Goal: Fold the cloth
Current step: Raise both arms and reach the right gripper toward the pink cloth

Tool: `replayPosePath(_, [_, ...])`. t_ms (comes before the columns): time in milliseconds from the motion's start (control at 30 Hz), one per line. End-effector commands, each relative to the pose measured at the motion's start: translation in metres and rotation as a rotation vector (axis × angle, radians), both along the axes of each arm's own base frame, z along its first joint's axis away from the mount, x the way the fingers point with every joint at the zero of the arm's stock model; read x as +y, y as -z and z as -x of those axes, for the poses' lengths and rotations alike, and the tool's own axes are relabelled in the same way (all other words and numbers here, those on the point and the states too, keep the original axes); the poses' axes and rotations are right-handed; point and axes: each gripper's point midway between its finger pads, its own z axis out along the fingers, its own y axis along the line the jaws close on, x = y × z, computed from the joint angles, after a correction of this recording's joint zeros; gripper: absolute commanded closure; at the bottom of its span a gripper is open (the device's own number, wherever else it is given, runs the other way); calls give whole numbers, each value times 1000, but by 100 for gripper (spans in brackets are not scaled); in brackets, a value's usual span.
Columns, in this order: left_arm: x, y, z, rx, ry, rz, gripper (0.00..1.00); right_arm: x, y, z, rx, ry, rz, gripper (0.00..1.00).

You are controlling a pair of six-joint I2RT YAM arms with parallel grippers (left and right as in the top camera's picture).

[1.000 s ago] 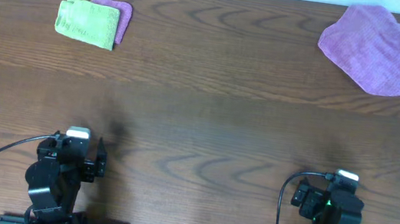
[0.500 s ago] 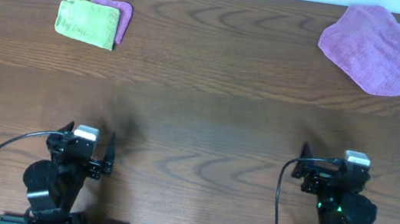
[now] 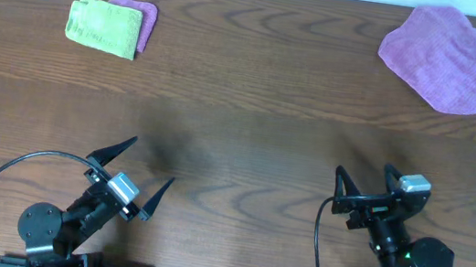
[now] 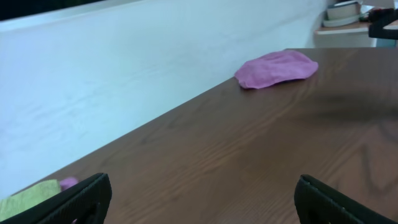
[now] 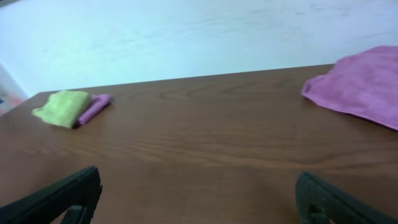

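While right tool (image 3: 363,171) gapes, purple cloth (image 3: 440,57) lies well apart ahead

Overhead looks straight down on the whole bench (image 3: 239,124). The 2 wrist views sit low, facing its far edge, sharing the large purple cloth (image 4: 277,68).

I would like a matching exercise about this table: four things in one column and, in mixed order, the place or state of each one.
Things:
1. green cloth
2. large purple cloth
3. small purple cloth
4. left claw

Places or states:
a. open and empty, near side
b. lying loose, far right
c. folded, far left
d. partly hidden under another cloth

Pairs: 1-c, 2-b, 3-d, 4-a
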Motion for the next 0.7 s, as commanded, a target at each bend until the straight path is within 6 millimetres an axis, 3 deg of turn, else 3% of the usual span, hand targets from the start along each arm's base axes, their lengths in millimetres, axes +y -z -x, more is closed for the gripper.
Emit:
replayPosePath(0, [16, 0, -11, 54, -121, 77, 5, 6, 0, 2, 6, -36, -23, 1])
replayPosePath(133, [60, 1, -32, 153, -399, 272, 5, 0, 1, 0, 19, 7, -54, 1])
replayPosePath(233, [74, 2, -35, 149, -487, 289, 5, -8, 2, -2, 31, 60, -82, 1])
replayPosePath(400, [76, 3, -36, 152, -500, 290, 5, -13, 2, -3, 56, 103, -171, 1])
replayPosePath(500, [61, 9, -32, 192, -410, 286, 5, -13, 8, -2, 87, 107, -185, 1])
replayPosePath(667, [60, 0, -32, 142, -400, 263, 5, -9, 14, 0, 115, 89, -188, 1])
